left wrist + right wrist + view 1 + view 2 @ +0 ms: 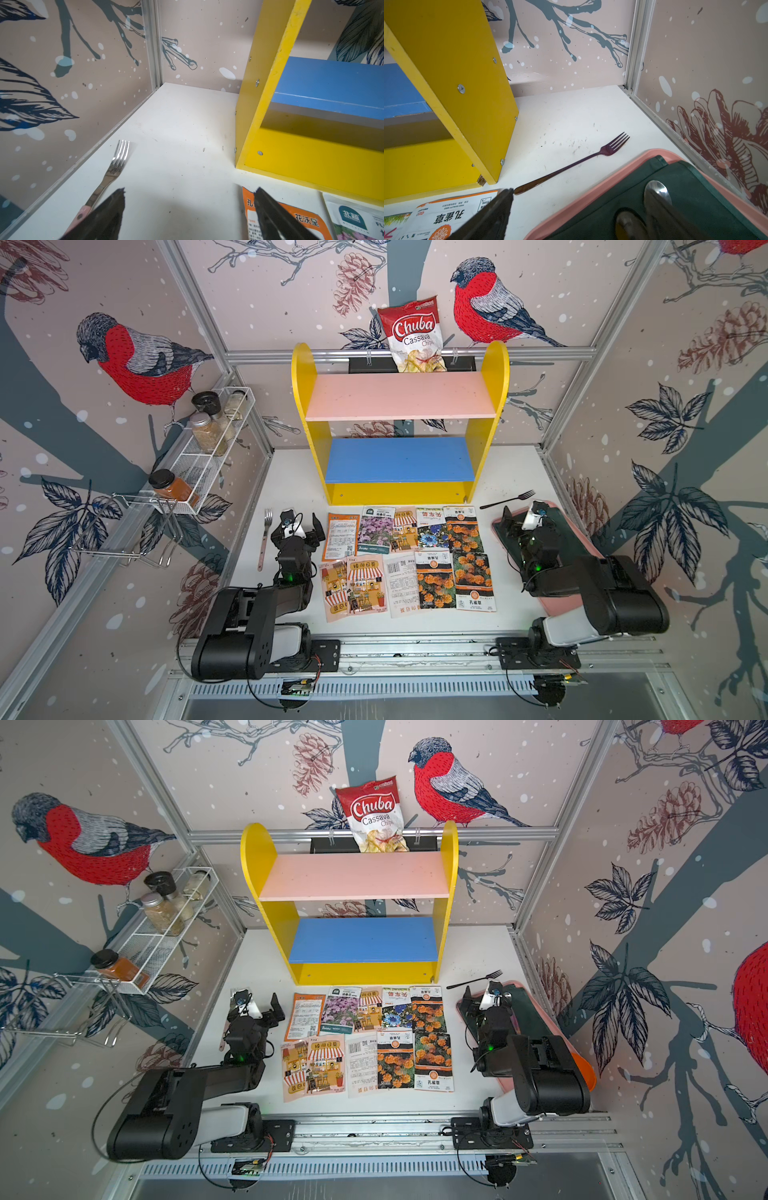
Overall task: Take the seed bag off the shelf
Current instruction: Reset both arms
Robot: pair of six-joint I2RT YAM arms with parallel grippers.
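Your left gripper (302, 521) and right gripper (523, 516) both stand with fingers spread wide, holding nothing. The seed packets (407, 560) lie flat on the white table (291, 472) between them, just before the yellow base of the shelf (399, 398).

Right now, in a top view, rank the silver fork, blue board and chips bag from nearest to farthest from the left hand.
1. Silver fork: beside the left hand.
2. Blue board: ahead, lower tier.
3. Chips bag: farthest back, up high.
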